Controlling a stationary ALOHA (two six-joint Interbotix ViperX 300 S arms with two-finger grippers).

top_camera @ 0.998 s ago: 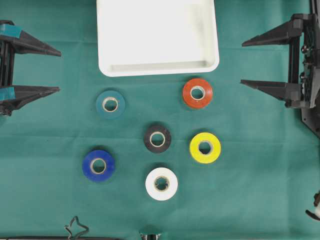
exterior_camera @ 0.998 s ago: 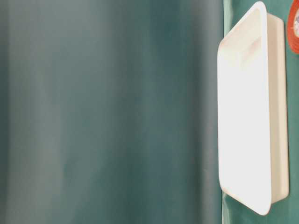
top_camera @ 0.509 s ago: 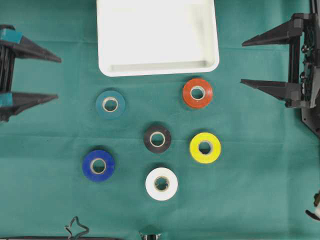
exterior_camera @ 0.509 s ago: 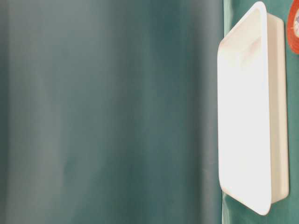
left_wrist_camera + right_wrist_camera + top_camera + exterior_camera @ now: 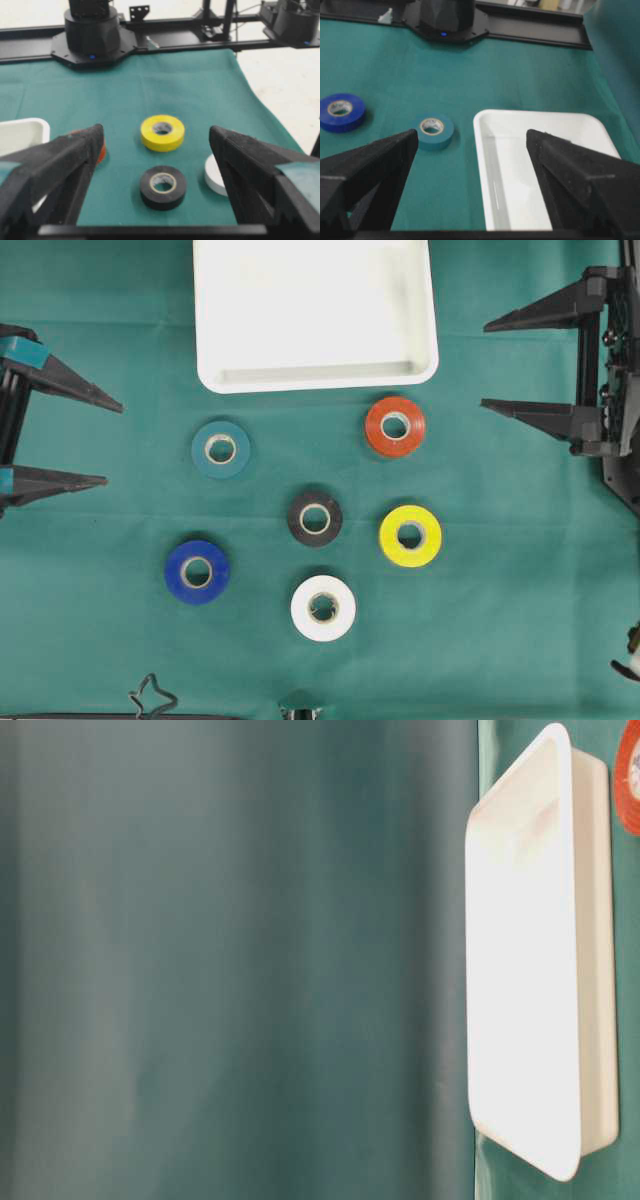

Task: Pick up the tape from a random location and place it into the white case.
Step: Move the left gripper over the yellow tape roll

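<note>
Right — six tape rolls flat on bench, white case empty. Left gripper wide, right gripper wide — pick teal roll, straddle rim squarely.

I work at a robotics lab bench. A green cloth covers the table under my two arms, and black metal rails frame its far edge, carrying the round black base of the arm opposite my left hand. Beyond the cloth ahead of that hand lies a plain pale floor.
</note>
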